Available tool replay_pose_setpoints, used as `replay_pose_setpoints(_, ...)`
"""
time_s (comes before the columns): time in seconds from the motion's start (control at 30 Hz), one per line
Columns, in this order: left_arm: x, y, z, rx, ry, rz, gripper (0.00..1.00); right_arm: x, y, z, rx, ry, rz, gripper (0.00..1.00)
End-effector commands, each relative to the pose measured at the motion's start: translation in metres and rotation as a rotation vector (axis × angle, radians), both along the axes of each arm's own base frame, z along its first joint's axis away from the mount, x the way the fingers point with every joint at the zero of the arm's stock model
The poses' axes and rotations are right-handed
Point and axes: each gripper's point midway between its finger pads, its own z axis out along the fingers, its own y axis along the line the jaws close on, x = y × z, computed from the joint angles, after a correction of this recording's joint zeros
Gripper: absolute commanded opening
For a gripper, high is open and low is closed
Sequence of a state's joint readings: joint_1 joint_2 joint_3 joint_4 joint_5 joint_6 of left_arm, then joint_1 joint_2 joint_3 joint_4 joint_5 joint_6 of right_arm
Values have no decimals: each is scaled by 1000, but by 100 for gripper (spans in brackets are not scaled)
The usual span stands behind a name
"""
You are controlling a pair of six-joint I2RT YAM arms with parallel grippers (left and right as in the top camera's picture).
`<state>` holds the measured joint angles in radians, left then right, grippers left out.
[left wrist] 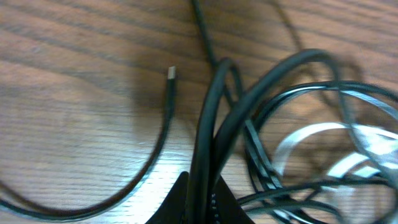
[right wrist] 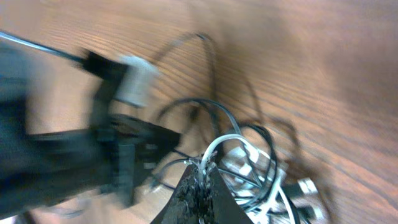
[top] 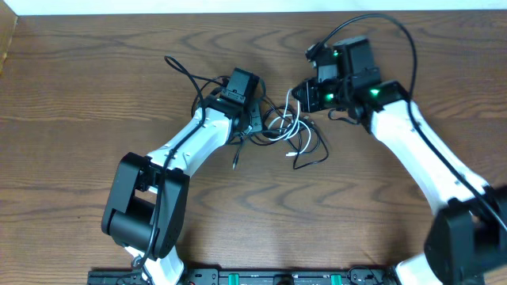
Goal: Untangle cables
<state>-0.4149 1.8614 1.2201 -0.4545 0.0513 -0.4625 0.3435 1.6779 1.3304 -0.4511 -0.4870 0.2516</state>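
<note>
The cables (top: pixel 289 131) lie knotted in one heap on the table (top: pixel 79 119). The heap touches the left gripper (top: pixel 254 127) on its right side and sits between it and the right gripper (top: pixel 299 95). Inside the heap the white cable (top: pixel 297 125) curls in small loops through the black ones.

The left gripper's fingers are together, clamped on a black cable (left wrist: pixel 208 124) at the heap's edge. In the left wrist view this cord rises straight out of the closed tips and bends over into the tangle, with the white loops just to its right.

A second black strand (top: pixel 236 150) trails from beside the left gripper toward the near edge of the table. It ends in a small plug end (left wrist: pixel 172 73) that lies free on the wood. The left arm's own black cable (top: pixel 181 71) runs from behind the left gripper back along the arm. A black loop (top: pixel 313 154) spills out of the heap on the side away from the left gripper, toward the near edge.

The right gripper stands across the heap from the left gripper, a little farther back. Its fingers are also pressed together, and in the right wrist view the white cable arches up out of the tips, so it is pinched there. Black strands crowd the same spot, and the blur hides whether any of them is caught too.
</note>
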Motion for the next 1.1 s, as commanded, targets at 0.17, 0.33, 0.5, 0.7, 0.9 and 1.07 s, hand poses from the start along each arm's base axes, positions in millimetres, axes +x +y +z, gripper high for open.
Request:
replay_pose_setpoints(0.17,-3,18,-11,80,5,9,8,-19,13,89,180,-170,79,1)
replay_pose_setpoints(0.33,-2,17,-10,79,1,10,8,-27,10,132,233,-280,74,1)
replay_pose_setpoints(0.5,-2,18,-10,83,0,11,8,-37,6,156,253,-342,78,1)
replay_pose_setpoints(0.7,4,32,-8,160,-32,45,8,-47,3,187,282,-434,84,1)
replay_pose_setpoints(0.9,8,46,-6,223,-57,74,8,-59,-1,225,321,-561,92,1)
replay_pose_setpoints(1.07,11,59,-4,272,-73,104,8,-71,-7,247,337,-632,96,1)
